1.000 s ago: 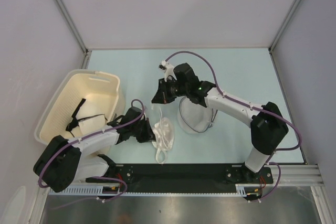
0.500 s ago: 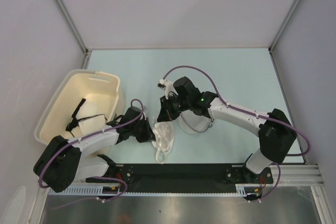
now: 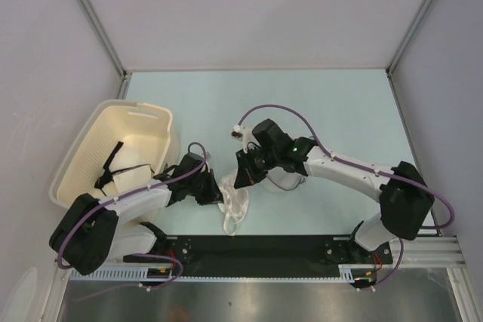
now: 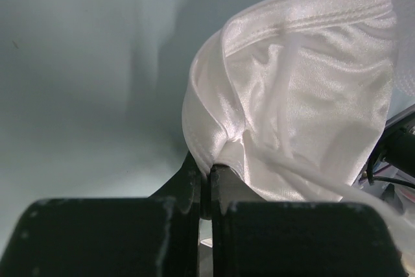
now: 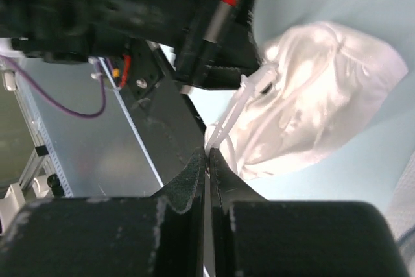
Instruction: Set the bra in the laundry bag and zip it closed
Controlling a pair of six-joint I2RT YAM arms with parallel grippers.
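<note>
Moving nearer, the right gripper (image 5: 209, 155) has come away from the far edge of the bag (image 3: 285, 181) and dropped down right next to the bra (image 4: 292, 89). Its arm now hides more of the bag than it did a second ago. The left gripper (image 4: 209, 173) has hardly moved. On the left sits the basket (image 3: 81, 148) with a black strappy thing (image 3: 113, 157) in it, and nothing there has changed. Next comes the left gripper, its fingers squeezed tight on the folded edge of the bra. The bra hangs from that pinch and droops down toward the table (image 3: 339, 111), just left of the bag and not in it yet. Then comes the right gripper, its fingers also shut tight, with a thin white strap of the bra caught between them. Past it, on the right, the bag lies mostly under the right arm, and I cannot tell if its zip is open. The bra looks very light, soft and floppy. Its shiny cloth is likely slippery, so it may slide out of a weak pinch. The thick sewn edge looks like the best place to hold. A strap is easy to catch, but it is thin and stretchy, so pulling on it alone may just drag the bra along in a loose bunch.
</note>
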